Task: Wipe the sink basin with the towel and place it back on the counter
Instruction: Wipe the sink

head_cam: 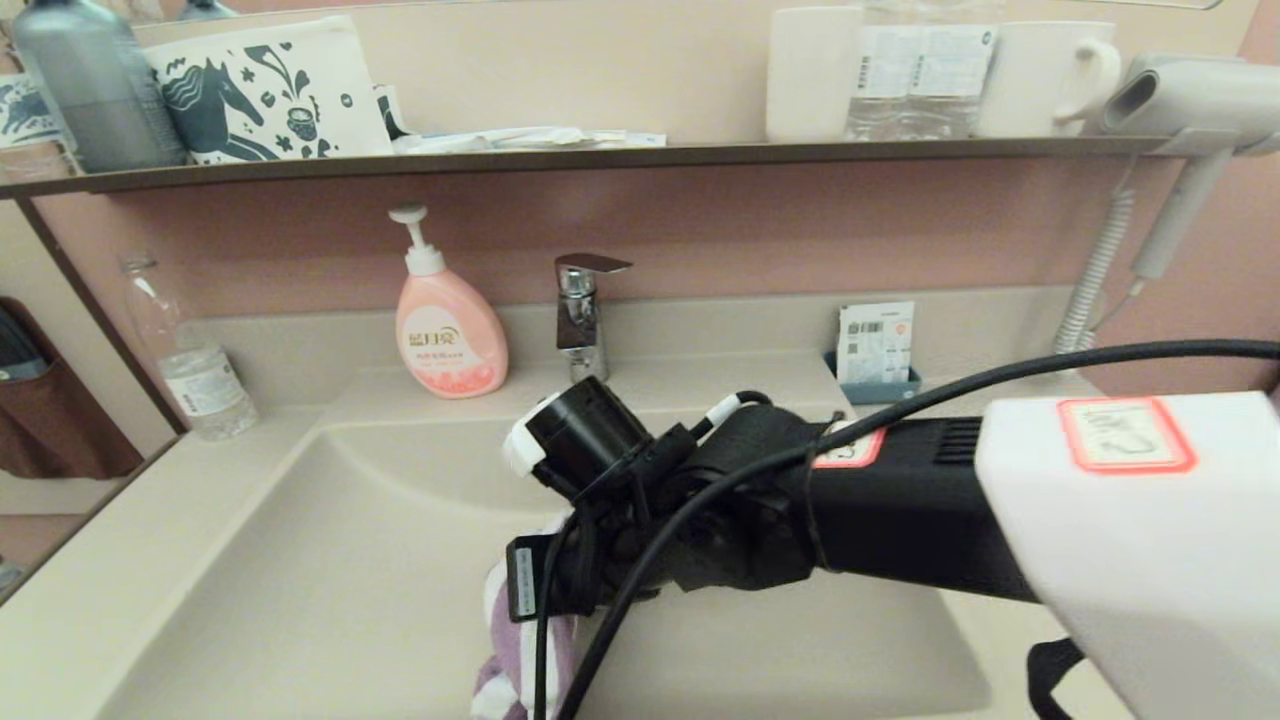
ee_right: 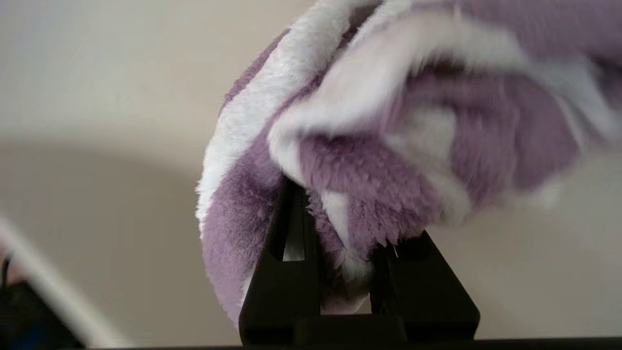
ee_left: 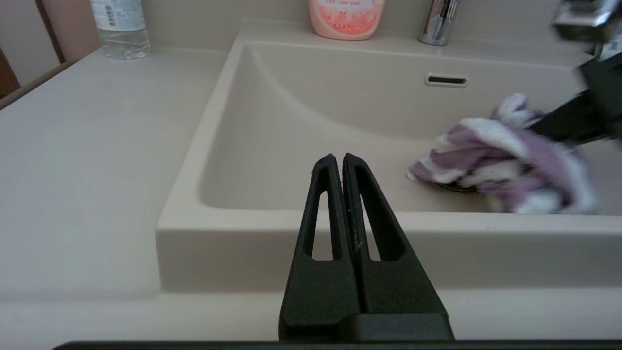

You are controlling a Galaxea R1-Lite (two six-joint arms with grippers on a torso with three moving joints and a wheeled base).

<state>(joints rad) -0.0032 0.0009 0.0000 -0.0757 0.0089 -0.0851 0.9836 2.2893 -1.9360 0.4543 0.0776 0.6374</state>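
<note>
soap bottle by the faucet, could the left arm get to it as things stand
Probably yes: the left gripper, shut and empty, sits at the basin's front edge, and the sink basin lies open up to the soap bottle.

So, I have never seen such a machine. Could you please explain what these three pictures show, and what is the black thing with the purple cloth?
It is a robot with two arms. One picture looks down from its head; the others come from cameras on each wrist. The right tool, on the black arm, is shut on a purple-and-white towel and holds it low inside the sink basin. The left tool is shut and empty, near the basin's front edge. On the counter stand a pink soap bottle, a water bottle and the tap.
</note>
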